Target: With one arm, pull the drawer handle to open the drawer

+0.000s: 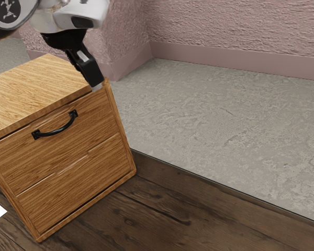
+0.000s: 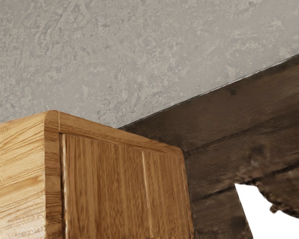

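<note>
Hanging at the top front corner of the one wooden cabinet [image 1: 36, 89], the single black gripper [image 1: 97, 82] is seen with nothing held; its opening cannot be told. One black handle [image 1: 55, 126] is mounted below it on the upper drawer [image 1: 68, 138] of two, untouched.

the exterior view looked down from the side, fairly near the wooden cabinet [image 1: 68, 172]. the wrist view looked down, close above its front corner. both shared cabinet and floor [image 1: 225, 130].
</note>
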